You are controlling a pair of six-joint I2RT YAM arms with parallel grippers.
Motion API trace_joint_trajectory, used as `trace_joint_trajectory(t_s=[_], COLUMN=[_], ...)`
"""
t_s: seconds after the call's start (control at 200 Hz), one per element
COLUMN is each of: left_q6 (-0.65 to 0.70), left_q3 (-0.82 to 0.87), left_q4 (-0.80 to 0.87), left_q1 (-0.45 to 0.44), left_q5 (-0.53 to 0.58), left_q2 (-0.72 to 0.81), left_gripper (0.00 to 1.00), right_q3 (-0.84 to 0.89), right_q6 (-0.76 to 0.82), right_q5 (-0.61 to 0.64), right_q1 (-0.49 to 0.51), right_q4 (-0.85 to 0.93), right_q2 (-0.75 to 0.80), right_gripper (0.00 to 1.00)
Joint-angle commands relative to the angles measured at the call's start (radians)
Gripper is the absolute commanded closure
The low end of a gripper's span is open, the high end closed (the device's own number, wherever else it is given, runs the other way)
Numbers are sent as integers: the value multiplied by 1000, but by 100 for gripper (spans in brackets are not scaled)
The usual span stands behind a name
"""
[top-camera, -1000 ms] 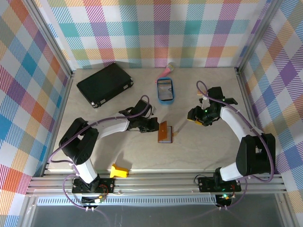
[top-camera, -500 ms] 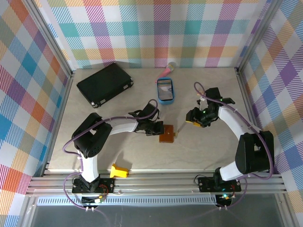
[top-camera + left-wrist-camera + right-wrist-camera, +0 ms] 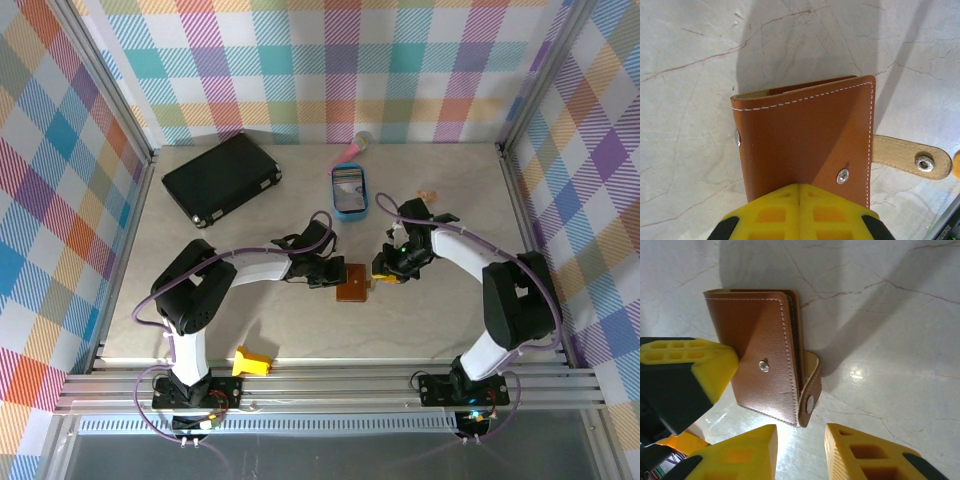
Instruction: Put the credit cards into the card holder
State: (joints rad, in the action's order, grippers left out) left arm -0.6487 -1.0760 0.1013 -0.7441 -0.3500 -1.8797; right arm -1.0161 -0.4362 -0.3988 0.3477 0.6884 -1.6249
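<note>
The card holder (image 3: 352,285), a brown leather wallet, lies folded in the middle of the table. Its snap tab (image 3: 910,157) sticks out loose on the right side. My left gripper (image 3: 800,186) is shut, and its closed tips rest on the wallet's top face (image 3: 805,130) near the left edge. My right gripper (image 3: 800,450) stands open just right of the wallet, with the curled tab (image 3: 810,390) a little ahead of its fingertips and nothing between them. The credit cards are hidden from view.
A large black case (image 3: 222,178) lies at the back left. A blue oval tray (image 3: 350,190) sits behind the wallet, with a pink object (image 3: 352,150) beyond it. A small tan block (image 3: 428,195) is at the back right, and a yellow plastic piece (image 3: 252,361) near the front edge.
My right gripper moved left up to the wallet's tab side and its jaws narrowed. The left gripper moved down a little, then stayed shut on top of the wallet.
</note>
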Motion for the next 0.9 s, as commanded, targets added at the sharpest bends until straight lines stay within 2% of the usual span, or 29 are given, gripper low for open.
trace_joint_trajectory(t_s=[0.0, 0.51, 0.715, 0.79, 0.89], left_q6=[-17, -33, -35, -35, -38], left_q3=[45, 64, 65, 64, 61], left_q4=[51, 16, 16, 13, 5], left_q1=[-3, -3, -3, -3, -4], left_q5=[54, 45, 39, 34, 28], left_q2=[-10, -15, -18, -25, -27], left_gripper=[100, 100, 100, 100, 100], right_q3=[-27, -41, -47, -47, -49], right_q6=[-24, -12, -7, -1, 6], right_q5=[11, -32, -31, -35, -59], right_q1=[7, 8, 17, 22, 31], right_q4=[5, -16, -15, -19, -29], right_q2=[-15, -47, -40, -39, -41], right_gripper=[74, 81, 92, 100, 100])
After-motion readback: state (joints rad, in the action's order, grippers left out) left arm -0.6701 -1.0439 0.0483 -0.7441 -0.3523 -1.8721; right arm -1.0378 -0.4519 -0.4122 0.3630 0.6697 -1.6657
